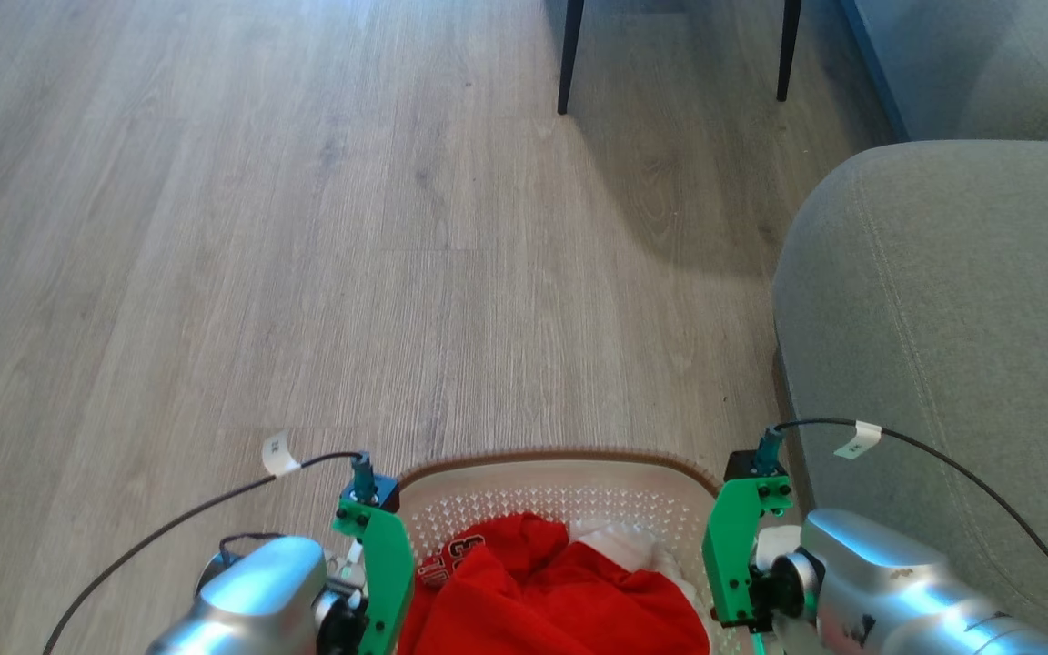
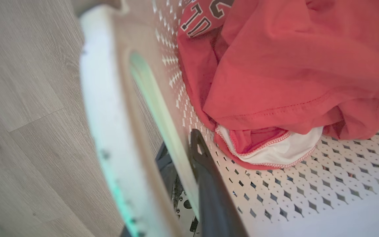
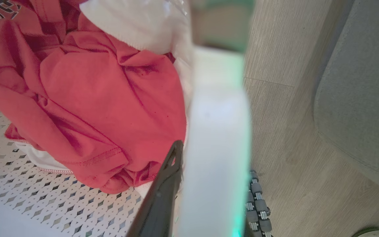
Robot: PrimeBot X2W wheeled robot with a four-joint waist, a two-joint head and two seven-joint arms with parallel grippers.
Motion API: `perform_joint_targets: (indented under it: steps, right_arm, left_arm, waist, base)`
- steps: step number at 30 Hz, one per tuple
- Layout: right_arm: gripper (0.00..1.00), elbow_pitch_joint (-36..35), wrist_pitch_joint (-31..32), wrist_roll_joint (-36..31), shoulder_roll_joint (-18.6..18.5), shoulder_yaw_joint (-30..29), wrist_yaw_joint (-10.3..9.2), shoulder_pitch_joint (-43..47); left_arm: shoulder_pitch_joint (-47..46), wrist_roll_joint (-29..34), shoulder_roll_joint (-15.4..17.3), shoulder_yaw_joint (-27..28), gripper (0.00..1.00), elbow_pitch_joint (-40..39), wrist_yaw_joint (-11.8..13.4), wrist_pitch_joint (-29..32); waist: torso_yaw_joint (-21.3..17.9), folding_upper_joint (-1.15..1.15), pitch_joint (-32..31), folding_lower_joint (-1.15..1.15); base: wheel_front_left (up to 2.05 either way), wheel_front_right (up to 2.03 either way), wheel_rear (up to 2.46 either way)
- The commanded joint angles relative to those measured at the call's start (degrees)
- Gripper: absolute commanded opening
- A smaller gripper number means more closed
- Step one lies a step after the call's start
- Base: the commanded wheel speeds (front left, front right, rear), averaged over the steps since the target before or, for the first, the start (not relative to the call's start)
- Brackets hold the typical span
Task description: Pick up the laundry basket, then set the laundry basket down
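Observation:
The laundry basket [image 1: 551, 458], cream-white with a brown rim and perforated walls, sits low in the head view between my two arms. It holds a red garment [image 1: 560, 591] and a white cloth [image 1: 615, 539]. My left gripper [image 2: 179, 148] is shut on the basket's left white handle [image 2: 110, 131], one dark finger [image 2: 206, 177] inside the wall and the other under the handle. My right gripper [image 3: 209, 154] is shut on the right handle [image 3: 215, 148], with its inner finger [image 3: 166, 184] against the red garment [image 3: 94, 98]. Its outer finger is hidden behind the handle.
A grey sofa [image 1: 952, 346] stands close on the right, beside my right arm. Two dark furniture legs [image 1: 569, 55] rise at the far middle. Wooden floor [image 1: 260, 273] stretches ahead and to the left.

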Motion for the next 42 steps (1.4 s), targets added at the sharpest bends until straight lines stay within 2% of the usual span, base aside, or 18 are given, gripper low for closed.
perform_joint_targets:
  steps: [1,42]
  right_arm:
    - [0.00,-1.9,0.2,-0.2,1.1,0.4,1.43,-2.0]
    - [0.00,-2.1,0.3,-0.7,0.7,0.4,1.43,-1.7]
  left_arm:
    - [-2.4,0.5,1.3,-0.1,0.00,-0.3,-0.4,-0.1]
    - [-2.5,0.5,0.2,-0.1,0.00,1.1,-0.4,-1.2]
  waist:
    - [0.0,0.00,-0.1,0.00]
    - [-1.4,0.00,0.5,0.00]
  base:
    - [0.00,0.00,0.00]
    - [0.00,0.00,0.00]
